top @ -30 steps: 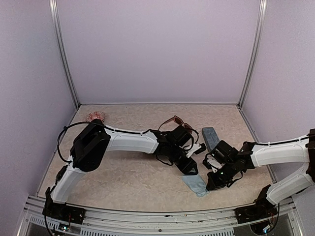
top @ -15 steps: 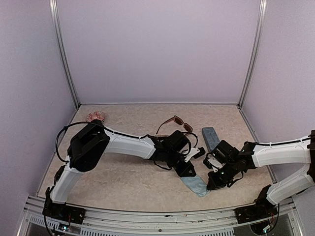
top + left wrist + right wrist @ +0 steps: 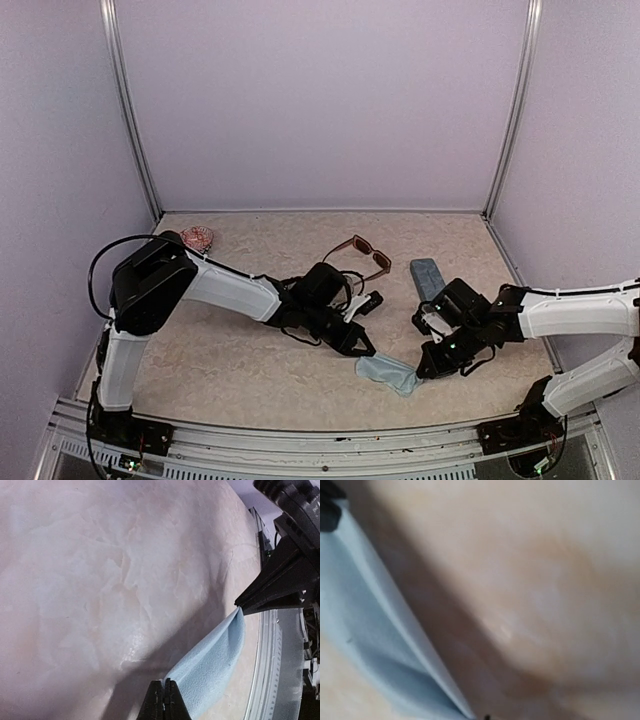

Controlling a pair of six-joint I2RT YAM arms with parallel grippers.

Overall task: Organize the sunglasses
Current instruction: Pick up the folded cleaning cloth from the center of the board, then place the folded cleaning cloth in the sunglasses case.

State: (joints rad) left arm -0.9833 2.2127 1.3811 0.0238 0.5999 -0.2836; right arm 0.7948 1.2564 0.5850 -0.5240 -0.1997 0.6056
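Note:
The reddish-brown sunglasses (image 3: 358, 250) lie unfolded on the table behind both arms, touched by neither. A light blue cloth (image 3: 388, 372) is stretched between the two grippers near the front. My left gripper (image 3: 362, 348) is shut on its left corner; in the left wrist view the jaws (image 3: 164, 682) pinch the cloth (image 3: 215, 665). My right gripper (image 3: 427, 367) is shut on the other end, its black fingertips (image 3: 241, 609) clamping the far corner. The right wrist view is blurred and shows the cloth (image 3: 370, 645) draped at the left.
A blue-grey oblong case (image 3: 427, 278) lies just behind the right gripper. A small red-and-white object (image 3: 196, 238) sits at the back left corner. The metal rail (image 3: 272, 670) of the table's front edge runs close to the cloth.
The left gripper closed on the cloth's corner and drew back to the left, pulling the cloth out flatter between the grippers. The right gripper kept its hold and shifted slightly.

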